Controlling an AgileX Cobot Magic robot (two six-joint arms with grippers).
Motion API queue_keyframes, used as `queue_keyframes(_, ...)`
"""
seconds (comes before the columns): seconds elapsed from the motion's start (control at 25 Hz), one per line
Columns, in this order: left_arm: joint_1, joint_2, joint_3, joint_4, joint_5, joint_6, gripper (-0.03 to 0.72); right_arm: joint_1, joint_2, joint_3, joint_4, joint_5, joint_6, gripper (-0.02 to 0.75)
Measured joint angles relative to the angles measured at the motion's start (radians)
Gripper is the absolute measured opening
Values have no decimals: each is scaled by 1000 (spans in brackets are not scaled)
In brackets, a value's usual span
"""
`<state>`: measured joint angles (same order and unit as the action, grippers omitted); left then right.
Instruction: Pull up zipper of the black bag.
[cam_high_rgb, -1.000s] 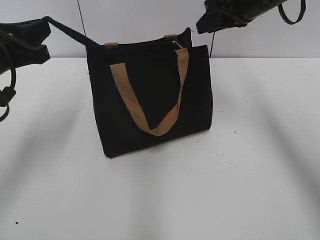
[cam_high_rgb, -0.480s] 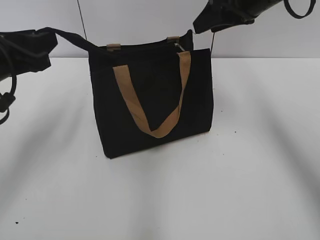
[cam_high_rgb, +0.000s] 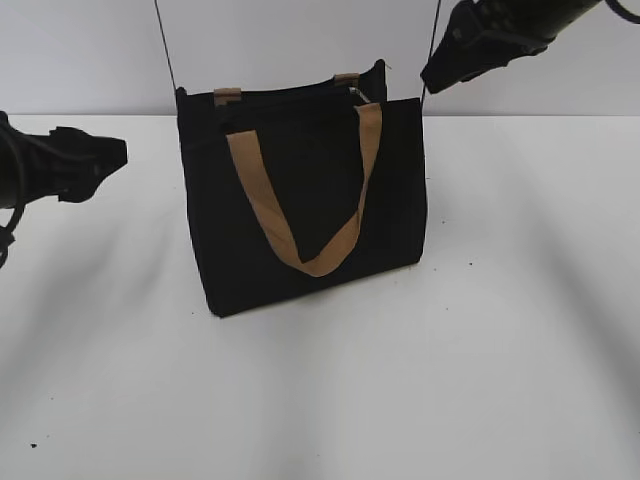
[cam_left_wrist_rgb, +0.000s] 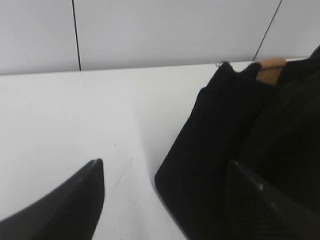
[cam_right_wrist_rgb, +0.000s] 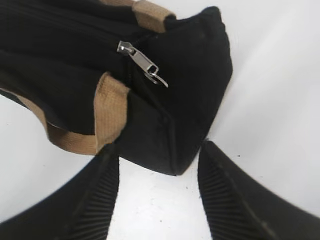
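Observation:
The black bag (cam_high_rgb: 300, 200) stands upright on the white table, its front tan handle (cam_high_rgb: 300, 255) hanging down its face. The zipper runs along the top edge, and its silvery pull tab (cam_right_wrist_rgb: 142, 60) sits near the bag's right end; it also shows in the exterior view (cam_high_rgb: 358, 95). My right gripper (cam_high_rgb: 435, 75) hovers above and to the right of that end, open and empty (cam_right_wrist_rgb: 159, 150). My left gripper (cam_high_rgb: 105, 160) is open and empty to the left of the bag, apart from it (cam_left_wrist_rgb: 165, 167). The thin shoulder strap is out of view.
The white table (cam_high_rgb: 320, 400) runs wide round the bag. A grey wall (cam_high_rgb: 280, 40) with dark vertical seams stands close behind. A few dark specks lie near the table's front left.
The left gripper has let go of the shoulder strap it held taut to the left and has dropped lower. The strap has fallen out of sight. The right gripper has moved right.

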<state>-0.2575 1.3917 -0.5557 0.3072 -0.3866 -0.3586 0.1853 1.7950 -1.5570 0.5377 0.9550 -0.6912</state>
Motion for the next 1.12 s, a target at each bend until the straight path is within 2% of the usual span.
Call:
queue_keyframes(0.24,0,-19,-8,77,202,-179,579,0,-32,-1,-195,71,120,390)
queue_keyframes(0.4,0,-38,-75,69,473,-204,579,0,-32,-1,-308,164,223,390)
queue_keyframes(0.52,0,-40,-147,49,669,-205,579,0,-36,-1,-343,222,269,390)
queue_keyframes(0.6,0,-40,-200,-10,801,-171,579,0,-40,-1,-351,242,288,390)
queue_keyframes(0.8,0,-39,-340,-307,1126,106,550,0,-56,-1,-354,258,321,390)
queue_keyframes(0.88,0,-39,-383,-358,1224,161,538,0,-56,-1,-354,258,340,390)
queue_keyframes(1.0,2,-39,-431,-360,1330,190,532,0,-57,-1,-354,260,383,390)
queue_keyframes(1.12,34,-20,-474,-332,1426,198,531,0,-57,-1,-357,260,458,390)
